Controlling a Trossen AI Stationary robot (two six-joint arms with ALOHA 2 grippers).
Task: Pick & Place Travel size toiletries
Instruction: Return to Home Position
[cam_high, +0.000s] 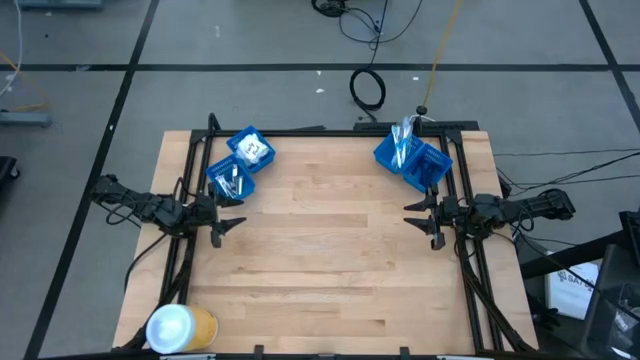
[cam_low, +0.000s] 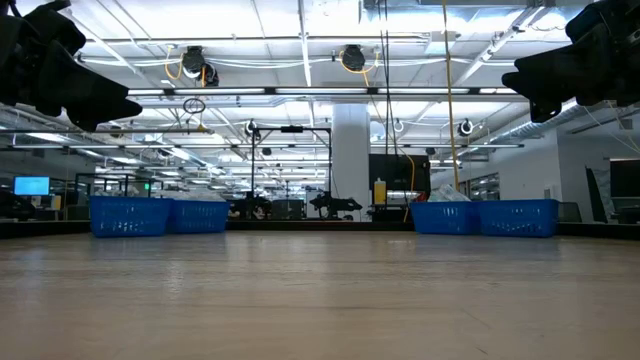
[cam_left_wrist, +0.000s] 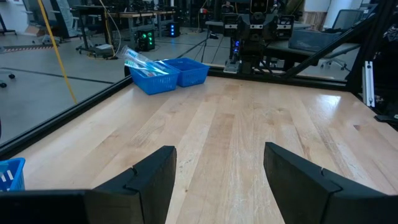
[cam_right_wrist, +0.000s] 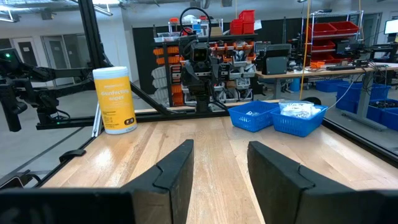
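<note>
The travel size toiletries lie in blue bins at the table's far corners. At the far left, one bin (cam_high: 250, 148) holds small white items (cam_right_wrist: 298, 110) and another (cam_high: 230, 181) holds thin silvery ones. At the far right, long clear packets (cam_left_wrist: 138, 58) stick out of one bin (cam_high: 399, 150), and a second bin (cam_high: 430, 167) stands beside it. My left gripper (cam_high: 229, 226) hovers open over the table's left edge. My right gripper (cam_high: 424, 219) hovers open over the right edge. Both point toward the table's middle with nothing between their fingers.
A yellow-and-white canister of wipes (cam_high: 180, 328) stands upright at the table's near left corner. A black frame (cam_high: 340, 131) runs along the table's far edge and sides. Bare wood (cam_high: 330, 250) lies between the two grippers.
</note>
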